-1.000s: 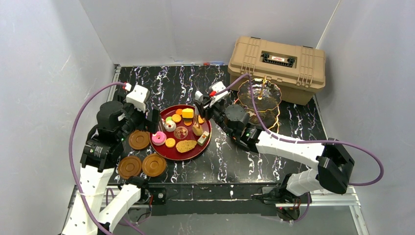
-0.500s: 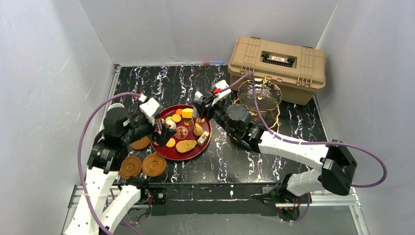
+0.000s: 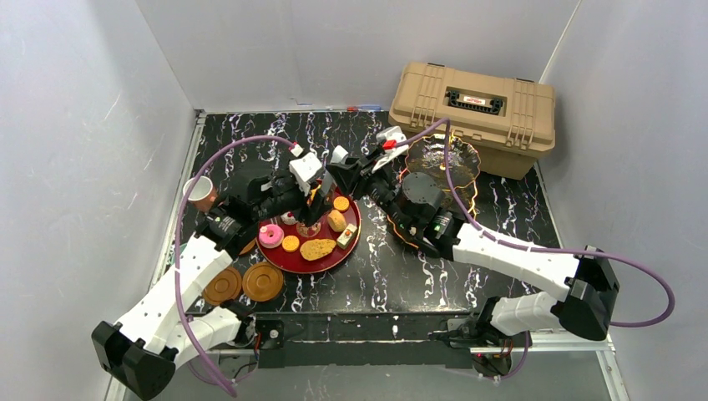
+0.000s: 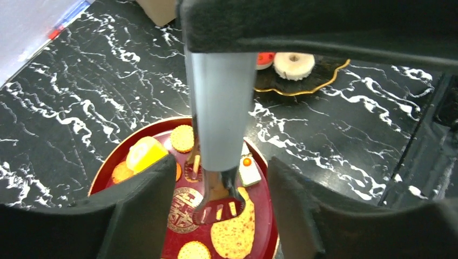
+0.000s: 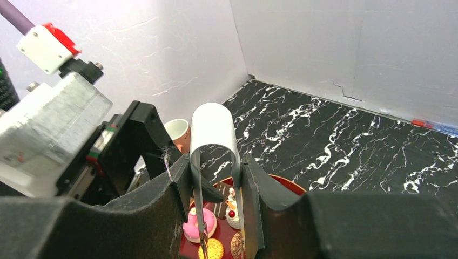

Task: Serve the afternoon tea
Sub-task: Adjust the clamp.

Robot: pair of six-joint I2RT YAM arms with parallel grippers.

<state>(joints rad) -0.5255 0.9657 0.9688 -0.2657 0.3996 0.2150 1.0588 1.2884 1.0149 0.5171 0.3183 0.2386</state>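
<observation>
Two robot arms meet over a red tray (image 3: 305, 266) of pastries at the centre of the overhead frame, on a black marbled counter (image 3: 401, 276). The right pincer (image 5: 215, 172), reaching in from the lower right, is clamped on a pair of metal tongs (image 5: 214, 127), its pads pressing both blades just below the bend. The left pincer (image 4: 221, 183), coming from the lower left, stands partly open astride the same tongs. In its wrist view a gap shows on either side of the blades, and the slotted tip hangs over the tray's middle.

The left arm crosses the tray's upper left, hiding some of the sweets. A pink doughnut (image 3: 270, 236), a large speckled biscuit (image 3: 317, 248) and small round cookies lie in plain sight on the lower half.

The dark glass stand (image 3: 455, 163) with gold rims sits right of the tray in the upper centre. The right arm covers its lower tier, and a white ring cake (image 4: 294, 63) rests on one plate.

Behind it, at upper right, sits a closed tan case (image 3: 473, 113). A pinkish cup (image 3: 200, 190) stands upright at the left edge. Two brown saucers (image 3: 262, 281) lie side by side at lower left, and a third is half hidden under the left forearm.
</observation>
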